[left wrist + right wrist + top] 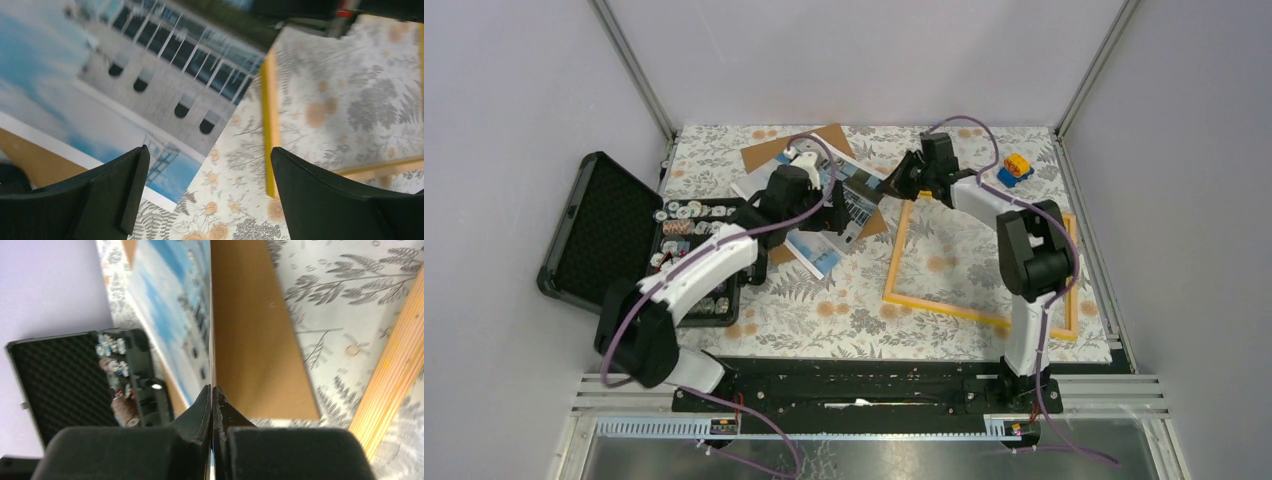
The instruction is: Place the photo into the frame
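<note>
I have my right end effector pinching the photo, and my left end effector hangs wide open above it.

Blue-and-white photo, yellow-orange frame, brown backing sheet, white tablecloth with grey ferns, orange flowers.

No lettering, label, brand or number can be read in any view. The photo shows only a building and sky. The small round items in the black case at the table's left edge are too small to read.
</note>
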`<state>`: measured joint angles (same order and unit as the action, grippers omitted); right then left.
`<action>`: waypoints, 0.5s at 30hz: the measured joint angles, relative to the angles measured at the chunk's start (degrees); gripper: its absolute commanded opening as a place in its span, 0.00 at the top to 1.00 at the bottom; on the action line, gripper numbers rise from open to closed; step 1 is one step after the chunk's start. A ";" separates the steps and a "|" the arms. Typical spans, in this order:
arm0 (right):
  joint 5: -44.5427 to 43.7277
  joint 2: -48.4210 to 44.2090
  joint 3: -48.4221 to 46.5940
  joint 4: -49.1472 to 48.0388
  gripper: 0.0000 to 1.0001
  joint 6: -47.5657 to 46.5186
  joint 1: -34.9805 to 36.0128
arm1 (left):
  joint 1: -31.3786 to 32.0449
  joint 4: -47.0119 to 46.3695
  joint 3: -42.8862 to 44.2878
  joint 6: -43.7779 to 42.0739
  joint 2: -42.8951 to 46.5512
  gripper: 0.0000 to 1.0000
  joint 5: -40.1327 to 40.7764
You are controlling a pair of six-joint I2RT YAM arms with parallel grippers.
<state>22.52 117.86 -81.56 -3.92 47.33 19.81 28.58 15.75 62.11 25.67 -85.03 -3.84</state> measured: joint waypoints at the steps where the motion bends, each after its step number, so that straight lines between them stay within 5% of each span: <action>1: 0.04 -2.23 0.00 1.79 1.00 0.52 0.00 | 2.10 -0.72 0.00 -1.25 2.40 0.01 2.08; 6: 1.68 -9.94 0.50 6.71 1.00 6.05 0.02 | 14.78 -1.18 0.85 -7.39 7.98 0.01 13.88; 15: -0.52 -23.34 12.87 8.68 1.00 14.99 0.50 | 30.80 8.74 9.14 -11.28 -4.11 0.02 33.38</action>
<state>22.00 94.52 -68.69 4.75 62.33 20.32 59.37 24.49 71.24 14.39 -89.14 29.54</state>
